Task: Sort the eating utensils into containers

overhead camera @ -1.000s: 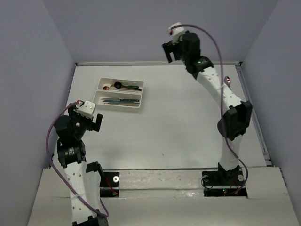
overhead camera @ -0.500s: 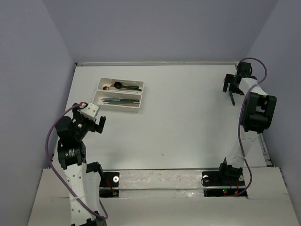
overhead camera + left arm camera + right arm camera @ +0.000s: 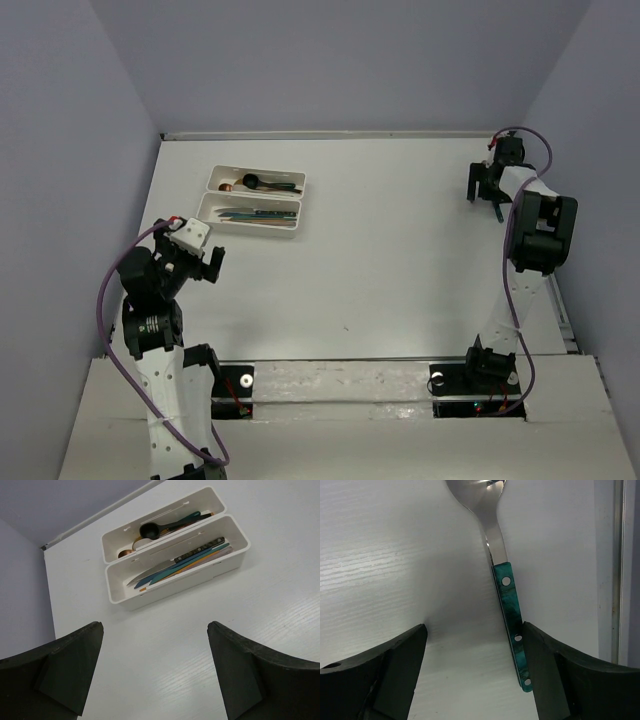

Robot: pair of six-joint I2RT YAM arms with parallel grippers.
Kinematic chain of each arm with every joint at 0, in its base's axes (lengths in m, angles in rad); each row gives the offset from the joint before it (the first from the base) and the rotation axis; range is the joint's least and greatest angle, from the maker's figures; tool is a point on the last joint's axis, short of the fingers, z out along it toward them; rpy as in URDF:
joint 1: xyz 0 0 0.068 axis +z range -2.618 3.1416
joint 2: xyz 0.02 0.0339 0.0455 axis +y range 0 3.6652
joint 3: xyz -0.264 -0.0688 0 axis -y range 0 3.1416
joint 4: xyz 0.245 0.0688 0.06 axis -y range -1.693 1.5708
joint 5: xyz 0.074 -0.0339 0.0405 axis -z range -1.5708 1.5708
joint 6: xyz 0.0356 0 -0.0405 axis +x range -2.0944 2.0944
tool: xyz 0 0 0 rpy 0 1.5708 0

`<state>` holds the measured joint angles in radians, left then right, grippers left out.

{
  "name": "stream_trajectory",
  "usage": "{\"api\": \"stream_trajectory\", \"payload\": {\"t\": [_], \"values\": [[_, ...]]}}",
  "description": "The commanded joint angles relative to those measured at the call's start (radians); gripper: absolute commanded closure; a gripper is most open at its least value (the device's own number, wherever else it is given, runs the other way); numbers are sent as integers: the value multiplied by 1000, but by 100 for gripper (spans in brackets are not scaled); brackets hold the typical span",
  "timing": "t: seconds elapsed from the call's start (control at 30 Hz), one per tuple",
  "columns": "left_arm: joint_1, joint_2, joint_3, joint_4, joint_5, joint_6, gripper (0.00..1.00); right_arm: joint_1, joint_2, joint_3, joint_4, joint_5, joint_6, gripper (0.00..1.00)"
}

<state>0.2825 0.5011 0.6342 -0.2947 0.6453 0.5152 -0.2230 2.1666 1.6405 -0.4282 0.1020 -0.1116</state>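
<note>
The right gripper (image 3: 475, 635), its fingers apart, is over a steel spoon with a teal marbled handle (image 3: 509, 602) on the white table (image 3: 395, 555), near the frame's right side. The left gripper (image 3: 155, 640) is apart too. The joined white plastic trays (image 3: 172, 587), at the upper middle of its view, contain slim knives and spoons (image 3: 185, 560).

Two joined white trays (image 3: 212, 181) hold utensils (image 3: 258, 213). Left tool (image 3: 192, 264) is just on the near side of the trays. Right tool (image 3: 483, 193) is well apart to their right, over the surface (image 3: 380, 260).
</note>
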Motion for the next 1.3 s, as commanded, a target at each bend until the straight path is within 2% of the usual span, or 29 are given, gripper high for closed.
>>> {"api": "stream_trajectory", "payload": {"t": [0.0,0.13,0.27,0.5,0.67,0.77,0.87,0.97,1.0,1.07,1.1,1.2,1.27], "values": [[-2,5,27,42,-6,-12,1,-9,16,28,-9,-2,-14,20],[-3,13,28,42,-6,-14,1,-9,-51,21,20,-84,-36,23],[-2,16,28,42,-18,-14,1,-9,-102,5,89,-50,-52,19],[-3,27,30,46,-30,-20,1,-18,-15,94,39,14,-72,17],[-2,36,32,48,-36,-23,1,-50,65,119,8,10,-71,16],[-2,42,33,48,-38,-24,1,-50,102,137,-27,-44,-83,18],[-2,43,33,49,-39,-26,1,-50,128,166,-76,-94,-92,27],[-2,45,33,49,-41,-26,1,-50,151,173,-103,-93,-108,61],[-2,45,33,49,-41,-26,1,-50,147,164,-103,-85,-112,80],[-2,45,33,49,-39,-26,1,-41,141,150,-95,-73,-126,96],[-3,44,33,49,-41,-26,1,-32,136,147,-92,-56,-132,100],[-5,45,33,49,-42,-24,1,42,92,133,-60,-45,-171,100],[-9,45,33,49,-42,-24,1,132,55,157,-44,-41,-178,100]]}}
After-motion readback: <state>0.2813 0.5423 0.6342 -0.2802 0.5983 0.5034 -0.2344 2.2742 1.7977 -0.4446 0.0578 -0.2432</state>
